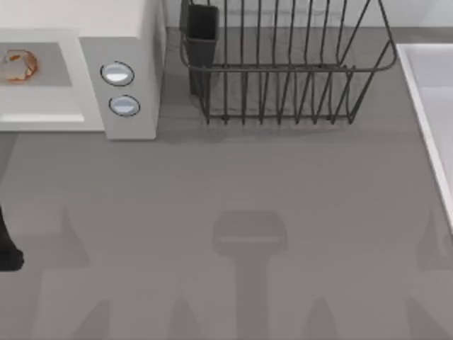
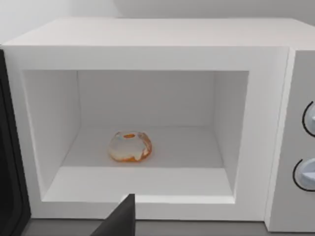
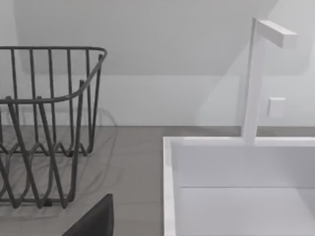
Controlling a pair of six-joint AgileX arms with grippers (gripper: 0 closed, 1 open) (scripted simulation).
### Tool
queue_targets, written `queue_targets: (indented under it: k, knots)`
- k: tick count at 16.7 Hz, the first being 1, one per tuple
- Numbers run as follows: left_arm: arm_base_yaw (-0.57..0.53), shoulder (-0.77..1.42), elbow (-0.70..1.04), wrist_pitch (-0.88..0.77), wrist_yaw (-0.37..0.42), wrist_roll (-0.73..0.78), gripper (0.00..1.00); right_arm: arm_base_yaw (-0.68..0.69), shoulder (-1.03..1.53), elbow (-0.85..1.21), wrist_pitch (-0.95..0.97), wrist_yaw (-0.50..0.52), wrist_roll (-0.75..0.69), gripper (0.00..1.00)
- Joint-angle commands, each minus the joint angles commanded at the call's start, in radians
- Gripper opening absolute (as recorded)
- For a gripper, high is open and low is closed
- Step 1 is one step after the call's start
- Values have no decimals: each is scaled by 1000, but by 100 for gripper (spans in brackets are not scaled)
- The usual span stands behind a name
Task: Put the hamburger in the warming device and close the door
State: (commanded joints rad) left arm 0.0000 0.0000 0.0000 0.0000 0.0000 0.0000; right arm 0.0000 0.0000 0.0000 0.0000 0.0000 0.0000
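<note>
The hamburger [image 2: 130, 146] sits inside the open microwave [image 2: 147, 44]. The left claw [image 2: 118, 221] hovers before the cavity — finger state unclear. It should next sweep the door [image 2: 10, 162] shut smoothly.

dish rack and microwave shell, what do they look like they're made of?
Dish rack: thin dark wire, probably coated metal; open bent bars, matte.
Microwave: smooth matte white shell, painted metal or plastic, can't tell which; flat seamless panels. The hamburger inside looks glossy.

Bright even light, soft arm shadows across the grey table [image 1: 233, 184]
</note>
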Motion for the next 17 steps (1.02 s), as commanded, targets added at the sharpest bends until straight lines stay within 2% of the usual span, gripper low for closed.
queue_targets:
  k: [9,17]
  knots:
    - [0,0,0,0,0,0,2,0,0,0,0,0,0,100]
    - [0,0,0,0,0,0,0,0,0,0,0,0,0,100]
